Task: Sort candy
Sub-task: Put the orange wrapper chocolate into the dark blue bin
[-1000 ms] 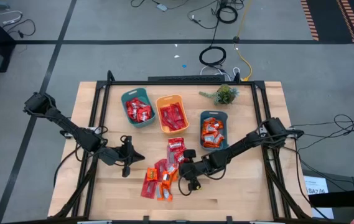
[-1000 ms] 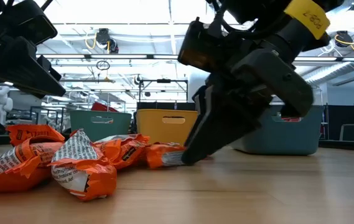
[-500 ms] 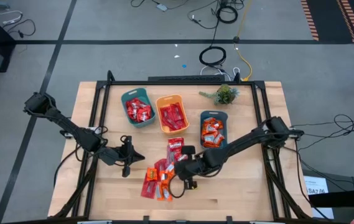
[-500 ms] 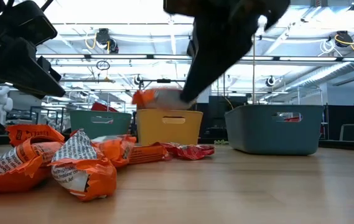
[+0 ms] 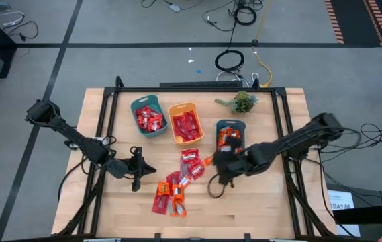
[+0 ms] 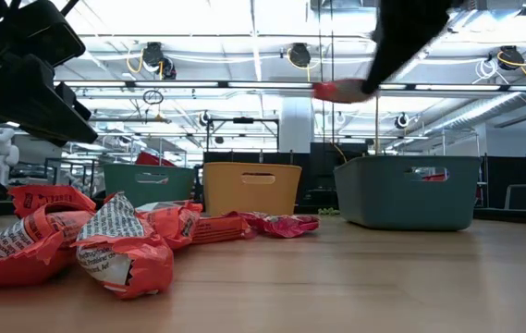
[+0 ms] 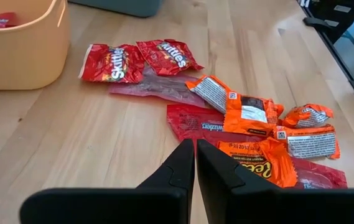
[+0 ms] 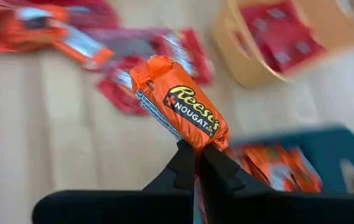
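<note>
Over table: right tool (image 8: 195, 163) pinches crinkly orange candy (image 8: 180, 111).

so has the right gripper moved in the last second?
Yes. The right gripper, shut on an orange candy, lifted off the loose pile toward the right teal bin.

Blurred right gripper (image 6: 373, 79) in the low view, arm cut off above (candy (image 6: 336, 90) a red smear).
</note>
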Controlling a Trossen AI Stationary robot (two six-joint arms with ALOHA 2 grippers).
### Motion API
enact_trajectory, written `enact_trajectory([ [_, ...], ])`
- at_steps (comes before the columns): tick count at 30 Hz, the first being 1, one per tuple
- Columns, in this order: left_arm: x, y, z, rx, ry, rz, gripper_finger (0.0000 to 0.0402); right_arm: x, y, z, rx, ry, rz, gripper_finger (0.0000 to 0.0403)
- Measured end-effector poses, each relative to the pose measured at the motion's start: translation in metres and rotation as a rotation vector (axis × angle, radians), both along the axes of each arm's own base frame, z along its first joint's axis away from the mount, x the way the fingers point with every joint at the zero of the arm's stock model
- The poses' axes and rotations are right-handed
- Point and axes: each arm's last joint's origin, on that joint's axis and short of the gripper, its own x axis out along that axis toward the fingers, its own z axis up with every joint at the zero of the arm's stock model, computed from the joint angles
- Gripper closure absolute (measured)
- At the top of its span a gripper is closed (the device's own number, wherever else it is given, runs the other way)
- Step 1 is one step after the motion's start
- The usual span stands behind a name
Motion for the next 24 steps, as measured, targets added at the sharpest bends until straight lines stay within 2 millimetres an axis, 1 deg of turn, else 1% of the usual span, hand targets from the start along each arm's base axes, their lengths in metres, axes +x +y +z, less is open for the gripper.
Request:
enact_trajectory([
  [3, 0.000, 0.000, 0.000, 0.000, 0.000, 0.000, 0.0374, -0.028, -0.018, -0.004, 0.019, -0.026, -0.090, 0.0403],
  [5, 0.000, 0.000, 0.000, 0.000, 0.000, 0.000, 0.0374, -0.043, -0.028, -0.011, 0.049, -0.062, -0.150, 0.0403],
  [7, 0.000, 0.000, 0.000, 0.000, 0.000, 0.000, 0.0374, -0.055, -0.038, -0.020, 0.080, -0.096, -0.207, 0.0403],
  [10, 0.000, 0.000, 0.000, 0.000, 0.000, 0.000, 0.0374, -0.068, -0.052, -0.036, 0.094, -0.141, -0.286, 0.0399],
  [13, 0.000, 0.000, 0.000, 0.000, 0.000, 0.000, 0.0374, -0.075, -0.062, -0.052, 0.094, -0.158, -0.366, 0.0391],
  [16, 0.000, 0.000, 0.000, 0.000, 0.000, 0.000, 0.0374, -0.080, -0.068, -0.063, 0.114, -0.134, -0.424, 0.0378],
  [19, 0.000, 0.000, 0.000, 0.000, 0.000, 0.000, 0.0374, -0.081, -0.069, -0.066, 0.150, -0.122, -0.440, 0.0358],
  [24, 0.000, 0.000, 0.000, 0.000, 0.000, 0.000, 0.0374, -0.080, -0.069, -0.065, 0.145, -0.124, -0.428, 0.0305],
])
